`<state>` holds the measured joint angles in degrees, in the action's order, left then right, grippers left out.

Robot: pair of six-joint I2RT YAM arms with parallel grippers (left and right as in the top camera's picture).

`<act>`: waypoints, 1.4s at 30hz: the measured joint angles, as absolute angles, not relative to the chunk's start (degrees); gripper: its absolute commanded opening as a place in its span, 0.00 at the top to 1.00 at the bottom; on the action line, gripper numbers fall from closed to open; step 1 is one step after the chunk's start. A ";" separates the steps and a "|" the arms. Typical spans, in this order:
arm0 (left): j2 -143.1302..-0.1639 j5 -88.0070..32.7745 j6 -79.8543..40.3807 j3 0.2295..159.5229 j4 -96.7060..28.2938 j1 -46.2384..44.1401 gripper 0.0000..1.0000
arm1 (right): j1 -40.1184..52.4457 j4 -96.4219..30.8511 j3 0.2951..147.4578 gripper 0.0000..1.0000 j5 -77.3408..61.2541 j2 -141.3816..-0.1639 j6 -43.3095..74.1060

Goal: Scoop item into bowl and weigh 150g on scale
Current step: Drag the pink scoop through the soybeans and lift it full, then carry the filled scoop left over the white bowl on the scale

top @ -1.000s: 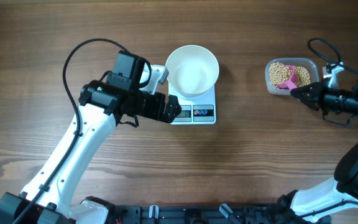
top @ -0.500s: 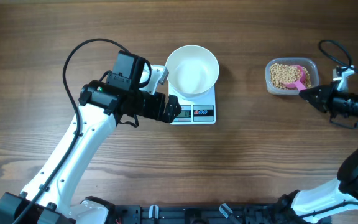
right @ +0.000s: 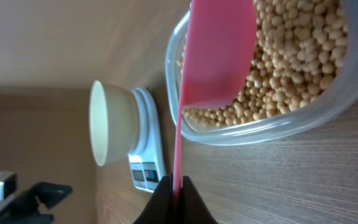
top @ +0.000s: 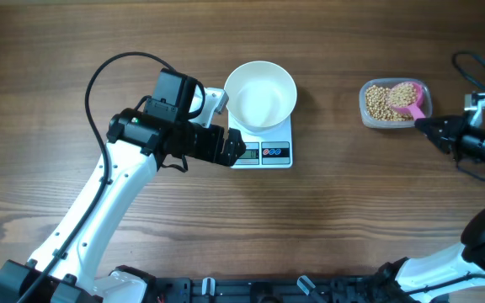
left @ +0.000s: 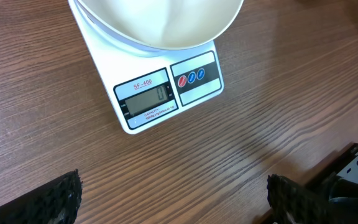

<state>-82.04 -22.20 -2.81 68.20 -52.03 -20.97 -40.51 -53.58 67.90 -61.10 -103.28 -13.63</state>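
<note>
Right gripper clamped tight on pink scoop handle; left gripper spread fully wide, holding nothing.
Scoop cup carries beans over clear container, 3 o'clock from bowl. Bowl sits on scale; left gripper at scale's 9 o'clock.

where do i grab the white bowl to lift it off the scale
Likely its rim, from above, pinching the wall inside and out: the bowl sits upright and empty on the scale, and its smooth round body looks too wide to span.
</note>
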 measured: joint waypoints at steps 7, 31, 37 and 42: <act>-82.04 -22.20 -2.81 68.20 -52.03 -20.97 0.00 | -42.70 -55.59 67.90 0.96 -68.51 -103.28 -15.07; -82.04 -22.20 -2.81 68.20 -52.03 -20.97 0.00 | -24.80 -57.21 69.47 0.96 -81.58 -100.64 -14.70; -82.04 -22.22 -2.81 68.20 -52.03 -20.97 0.00 | -13.98 -36.25 71.20 0.96 -80.12 -94.39 3.49; -82.04 -22.24 -2.79 68.20 -52.03 -20.97 0.00 | -7.42 -24.45 71.37 0.96 -77.89 -93.84 15.84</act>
<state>-82.04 -22.24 -2.79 68.20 -52.03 -20.97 -7.42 -24.45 71.37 -77.89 -93.84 15.84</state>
